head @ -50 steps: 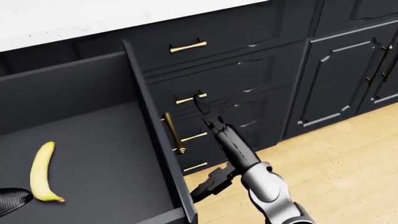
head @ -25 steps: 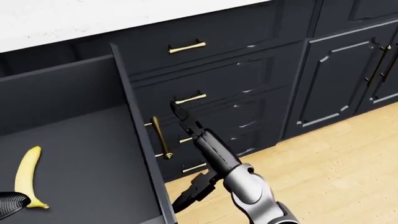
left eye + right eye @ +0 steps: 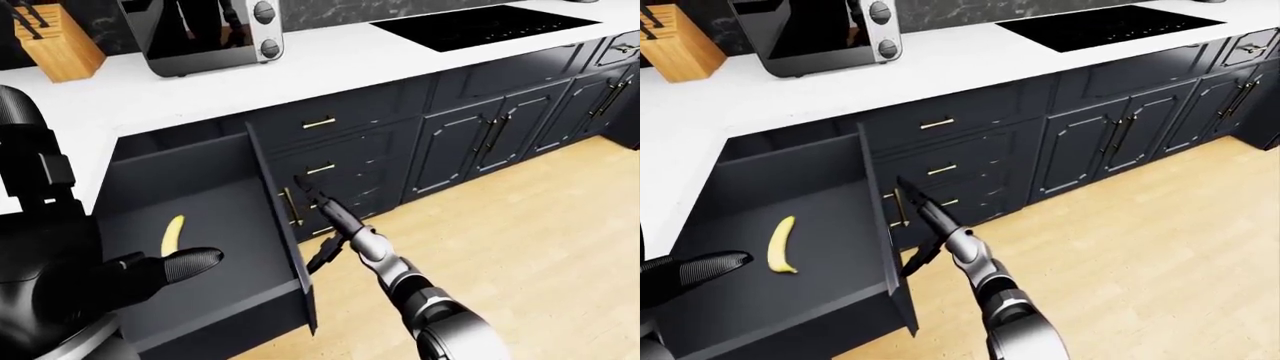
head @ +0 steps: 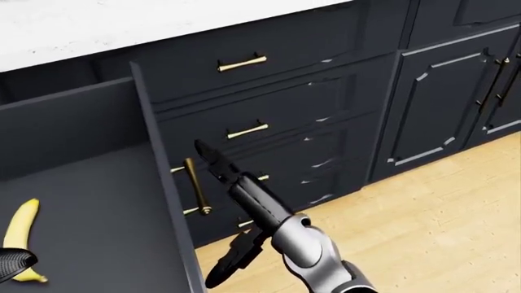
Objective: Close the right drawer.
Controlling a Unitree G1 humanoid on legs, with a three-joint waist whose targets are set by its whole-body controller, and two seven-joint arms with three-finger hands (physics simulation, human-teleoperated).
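Note:
The open left drawer (image 3: 215,217) juts out from the dark cabinets, and a yellow banana (image 3: 172,234) lies on its floor. Its front panel (image 4: 159,183) carries a brass handle (image 4: 193,186) that faces right in the head view. My right hand (image 4: 220,171) is open, with straight fingers against the panel's outer face beside the handle and the thumb hanging below. My left hand (image 3: 170,266) hovers open over the drawer's lower left in the left-eye view and holds nothing.
Closed drawers with brass pulls (image 3: 320,121) and cabinet doors (image 3: 490,135) stand to the drawer's right. The white counter (image 3: 330,52) carries a microwave (image 3: 200,30), a knife block (image 3: 55,41) and a black cooktop (image 3: 485,26). Wooden floor (image 3: 530,247) lies to the right.
In the head view the drawer front, its handle and the banana have slid left while the other cabinets stayed put. My right hand has moved left with the panel.

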